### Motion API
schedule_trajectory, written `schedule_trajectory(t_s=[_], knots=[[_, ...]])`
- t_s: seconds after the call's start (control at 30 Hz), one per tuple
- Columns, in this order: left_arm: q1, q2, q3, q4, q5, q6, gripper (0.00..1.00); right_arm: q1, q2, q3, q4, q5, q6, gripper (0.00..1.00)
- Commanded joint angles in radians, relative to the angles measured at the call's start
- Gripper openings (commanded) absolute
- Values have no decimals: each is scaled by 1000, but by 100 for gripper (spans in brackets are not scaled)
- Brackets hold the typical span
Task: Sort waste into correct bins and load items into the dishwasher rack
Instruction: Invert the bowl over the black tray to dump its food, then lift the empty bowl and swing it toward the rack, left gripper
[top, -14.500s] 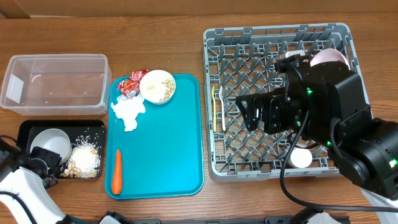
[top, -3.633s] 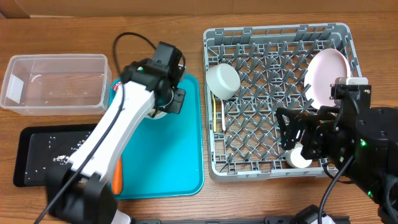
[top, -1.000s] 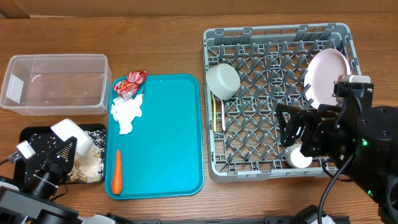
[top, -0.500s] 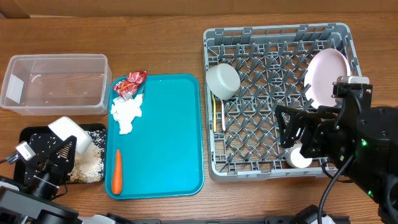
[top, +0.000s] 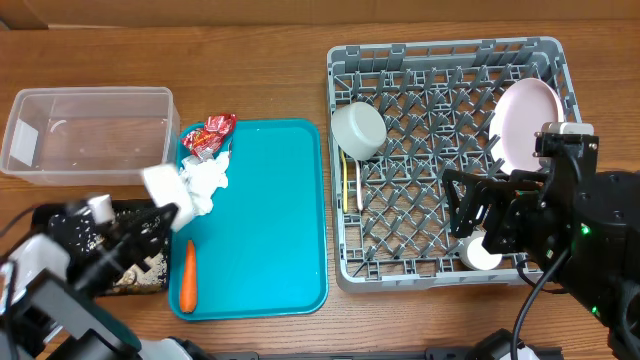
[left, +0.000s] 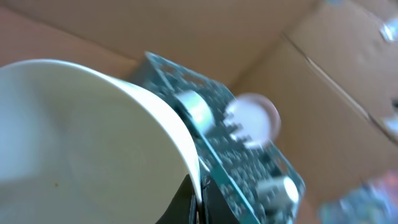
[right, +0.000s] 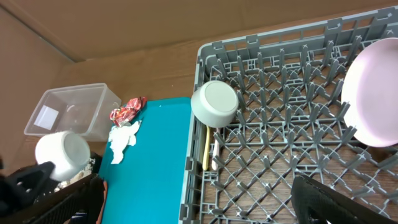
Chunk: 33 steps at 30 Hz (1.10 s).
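Black right arm (top: 565, 215), green light (top: 583, 229), white-and-black left arm (top: 45, 285)

A wooden table (top: 270, 60) stands before a brown cardboard wall (right: 124, 25).

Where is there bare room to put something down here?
Most of the teal tray is bare, right of the napkin and carrot. The clear tub looks empty. Crowded: the tray's left edge, with the wrapper too.

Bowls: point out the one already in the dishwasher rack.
The grey bowl tipped at the rack left edge; the other bowl is held in the left fingers.
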Motion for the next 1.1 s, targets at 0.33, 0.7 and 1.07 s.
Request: schedule_trajectory(t_s=[0.33, 0.7, 1.07], knots=[[-266, -35, 681, -3, 89, -605, 4, -4, -6, 14, 21, 0, 5, 100], [-467, -35, 1294, 230, -835, -1323, 4, -4, -6, 14, 27, -11, 9, 100], [-824, -30, 1254, 639, -911, -1774, 4, -4, -6, 14, 23, -37, 9, 100]])
